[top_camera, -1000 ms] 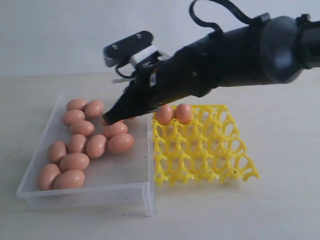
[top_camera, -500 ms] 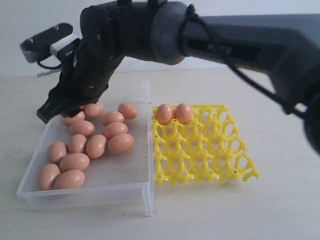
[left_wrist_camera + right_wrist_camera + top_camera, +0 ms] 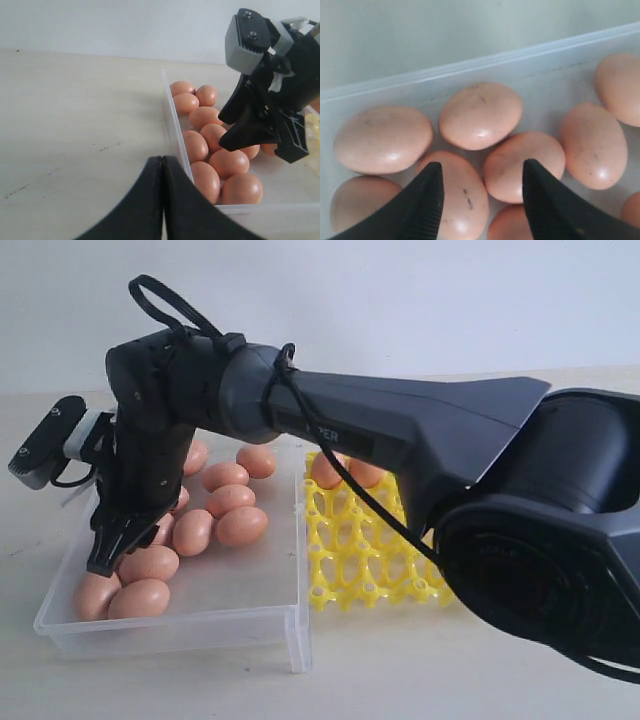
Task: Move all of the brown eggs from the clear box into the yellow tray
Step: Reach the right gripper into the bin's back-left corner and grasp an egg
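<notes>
Since a second ago your right arm (image 3: 400, 430) has swung from the tray-side wall of the clear box (image 3: 290, 635) across to its opposite end, and now leans over it. That box holds about a dozen brown eggs (image 3: 230, 525); the yellow tray (image 3: 370, 560), just beside the box, carries two eggs (image 3: 325, 472). Your right gripper (image 3: 481, 167) hangs spread and empty above the cluster by the box's outer wall. Centre one egg between the jaws, descend without nudging its neighbours, and close gently. Your left gripper (image 3: 162, 165), outside the box, is pressed closed on nothing.
</notes>
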Available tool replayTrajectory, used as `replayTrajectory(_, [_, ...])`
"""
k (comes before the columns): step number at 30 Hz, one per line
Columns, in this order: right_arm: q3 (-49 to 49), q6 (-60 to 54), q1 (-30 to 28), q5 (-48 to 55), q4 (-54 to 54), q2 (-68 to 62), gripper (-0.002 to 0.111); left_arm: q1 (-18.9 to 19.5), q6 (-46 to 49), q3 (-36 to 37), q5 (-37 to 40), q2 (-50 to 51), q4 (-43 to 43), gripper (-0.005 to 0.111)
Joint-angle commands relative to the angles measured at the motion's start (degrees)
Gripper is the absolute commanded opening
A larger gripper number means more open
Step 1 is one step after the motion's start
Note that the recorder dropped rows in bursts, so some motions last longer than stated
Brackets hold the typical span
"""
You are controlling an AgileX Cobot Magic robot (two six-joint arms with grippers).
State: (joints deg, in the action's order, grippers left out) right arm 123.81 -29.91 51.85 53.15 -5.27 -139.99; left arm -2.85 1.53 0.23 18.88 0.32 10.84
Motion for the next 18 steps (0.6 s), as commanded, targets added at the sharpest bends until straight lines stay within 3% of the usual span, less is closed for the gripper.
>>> replayTrajectory(1, [0.6, -2.06, 0.67, -0.86, -1.24, -0.77, 0.047, 0.06, 0.12, -0.23, -0.59, -0.32, 0.32, 0.0])
replayTrajectory(18, [0.6, -2.06, 1.15, -0.57, -1.71, -3.8, 0.056, 0.06, 0.12, -0.23, -0.59, -0.32, 0.32, 0.0])
